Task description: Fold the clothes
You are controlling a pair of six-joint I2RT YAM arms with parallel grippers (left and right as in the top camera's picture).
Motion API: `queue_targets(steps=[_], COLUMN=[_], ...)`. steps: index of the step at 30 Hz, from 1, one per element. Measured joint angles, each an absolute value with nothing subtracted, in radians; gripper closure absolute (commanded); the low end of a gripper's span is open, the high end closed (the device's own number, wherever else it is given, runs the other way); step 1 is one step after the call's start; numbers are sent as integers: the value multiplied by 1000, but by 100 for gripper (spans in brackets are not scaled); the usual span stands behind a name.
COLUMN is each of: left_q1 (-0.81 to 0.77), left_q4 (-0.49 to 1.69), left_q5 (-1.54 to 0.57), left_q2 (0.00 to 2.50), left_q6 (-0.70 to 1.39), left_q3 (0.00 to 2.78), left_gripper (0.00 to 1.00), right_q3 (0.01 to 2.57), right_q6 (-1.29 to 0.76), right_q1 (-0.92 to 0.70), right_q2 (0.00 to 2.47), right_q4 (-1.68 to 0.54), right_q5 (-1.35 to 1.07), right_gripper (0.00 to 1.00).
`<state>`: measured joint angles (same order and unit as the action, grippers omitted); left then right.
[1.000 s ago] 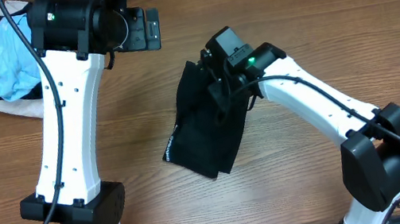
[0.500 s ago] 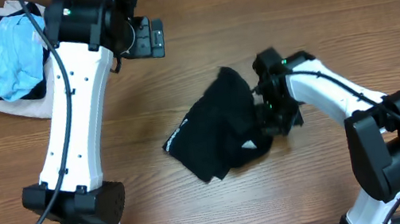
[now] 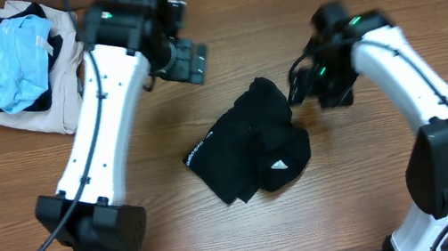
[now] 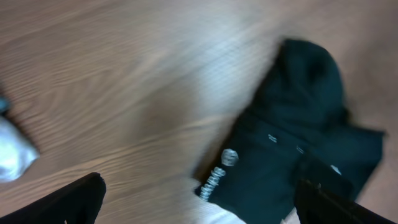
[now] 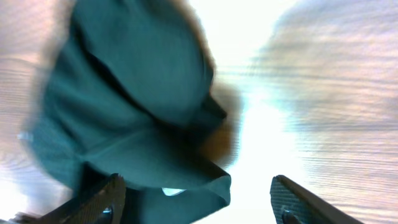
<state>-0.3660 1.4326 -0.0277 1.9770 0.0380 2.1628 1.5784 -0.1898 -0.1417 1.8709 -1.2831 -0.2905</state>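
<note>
**Item 1. Plain black soft fabric garment point(image 3: 252, 148), shirt-like.**
- It is laid crumpled and partly doubled over on the brown wood-grain bench point(image 3: 36, 191), near the middle and between the 2 arms.
- A rounded bunch is raised at its upper end, and a flatter flap is spread toward the lower left.
- A small white mark point(image 3: 278, 165) is seen on the lower right fold.
- A line of small white lettering point(image 3: 194, 154) is seen along the left edge.
- The garment is held by neither gripper.

**Item 2. Left gripper point(image 4: 199, 202).**
- In the left wrist view, 2 dark fingertips are seen at the lower corners, set wide apart with nothing clasped.
- In the overhead view it is carried above the bench, up and to the left of the black garment.
- In the left wrist view the garment is seen blurred in the right half, with bare wood to the left.

**Item 3. Right gripper point(image 5: 199, 199).**
- Its 2 fingers are spread wide, with nothing clasped between them.
- In the overhead view it is placed just beside the upper bunch of the black garment, on the right. Whether cloth is touched cannot be told.
- The right wrist view is heavily blurred. The garment is seen filling its left half, with pale bench to the right.

**Item 4. Light blue printed garment point(image 3: 2, 61).**
- It is piled on a beige garment point(image 3: 66, 96) at the far left corner of the bench.
- Both are well apart from the black garment.
</note>
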Motion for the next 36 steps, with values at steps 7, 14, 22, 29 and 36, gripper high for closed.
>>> queue_targets(steps=[7,14,22,29,36], left_q1=[-527,-671,-806,-864,-858], left_q4=[1405,1237,1135,1013,995], left_q5=[-94,-106,-86,-15,83], left_q2=[1977,1978,1979,1982,2056], left_q6=[-95,-192,-263,-292,-295], left_q3=[1988,1698,1557,1476,1465], left_gripper=[0,0,0,1,2], right_q3=[1773,1779,1779,1779,1779], right_q6=[-186,-186,-186,-185,-183], right_q1=[50,210,242,242,242], right_q2=[1865,1864,1864,1864,1864], right_q4=[-1327,-1329,-1335,-1335,-1337], right_q5=[-312,-342,-352,-354,-356], right_gripper=[15,11,9,9,9])
